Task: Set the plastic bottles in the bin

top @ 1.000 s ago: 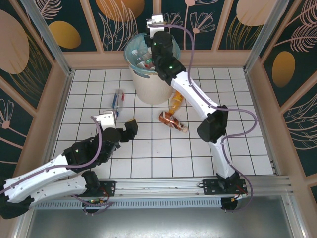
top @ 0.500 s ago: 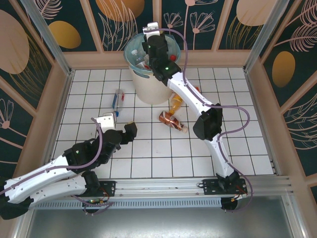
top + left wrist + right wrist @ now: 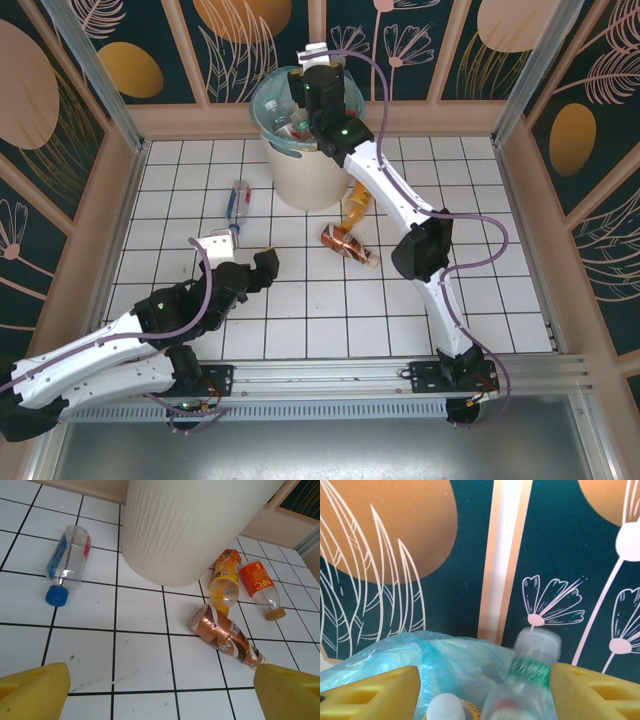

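Four plastic bottles (image 3: 225,640) on tiles (image 3: 140,660) beside the bin (image 3: 185,525). Left gripper (image 3: 160,695) spread wide, empty. Right gripper (image 3: 485,692) spread above the bin, one bottle (image 3: 532,665) between.

White left arm (image 3: 100,350) and right arm (image 3: 385,190), black joints, looping purple cables (image 3: 207,280), green lights, yellow fingers (image 3: 30,690).

Off-white bin (image 3: 300,175), teal-lined, stands upright by the table's (image 3: 300,310) far edge, several bottles (image 3: 285,120) inside. Lying on their sides: a clear blue-capped bottle (image 3: 68,560) left of it; a yellow bottle (image 3: 224,582), an orange bottle (image 3: 260,587) and a crumpled brown bottle (image 3: 225,637) by its near-right
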